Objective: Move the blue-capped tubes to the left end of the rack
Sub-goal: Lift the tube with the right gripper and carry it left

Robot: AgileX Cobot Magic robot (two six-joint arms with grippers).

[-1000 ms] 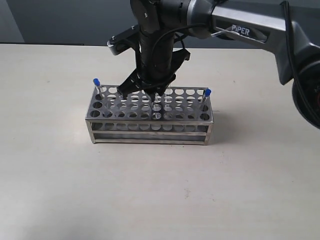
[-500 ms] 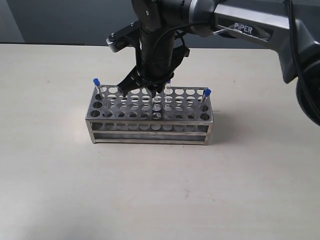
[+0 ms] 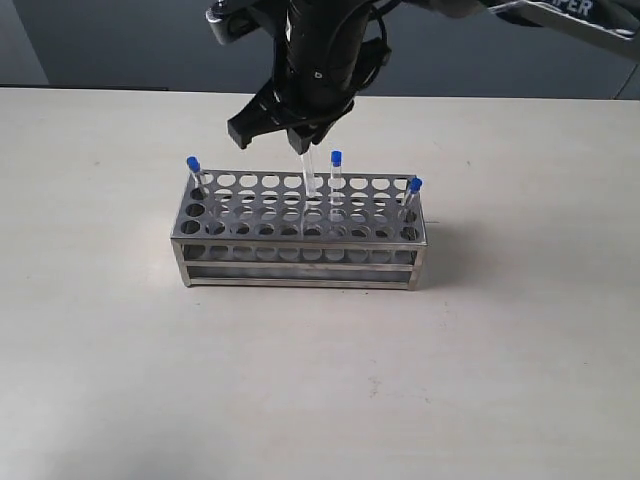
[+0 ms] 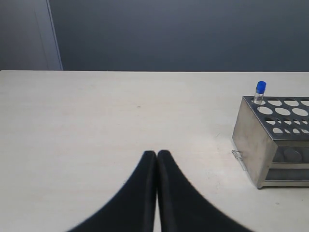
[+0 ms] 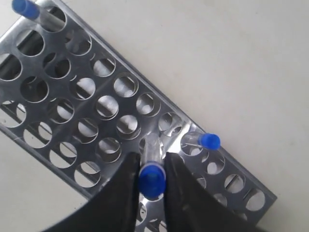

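Observation:
The steel rack [image 3: 300,262] stands mid-table. My right gripper [image 3: 299,142] hangs above its back row, shut on a blue-capped tube [image 3: 306,172] that hangs down with its lower end about level with the top plate. In the right wrist view the fingers [image 5: 128,193] of this gripper [image 5: 151,166] clamp the tube just under its cap [image 5: 152,180]. Three more blue-capped tubes stand in the rack: at the left back corner [image 3: 193,165], in the back row right of centre [image 3: 336,160], and at the right end [image 3: 414,187]. My left gripper [image 4: 157,154] is shut and empty, left of the rack [image 4: 263,145].
The rack's top plate [image 5: 112,54] has many empty holes. The right arm [image 3: 320,50] reaches down from the top right over the rack. A dark wall runs behind the beige table [image 3: 120,380].
My right gripper closed on a tube in the rack and rose, drawing it up out of its hole. That uncovered the back-row tube behind it. The rack and left gripper stayed put.

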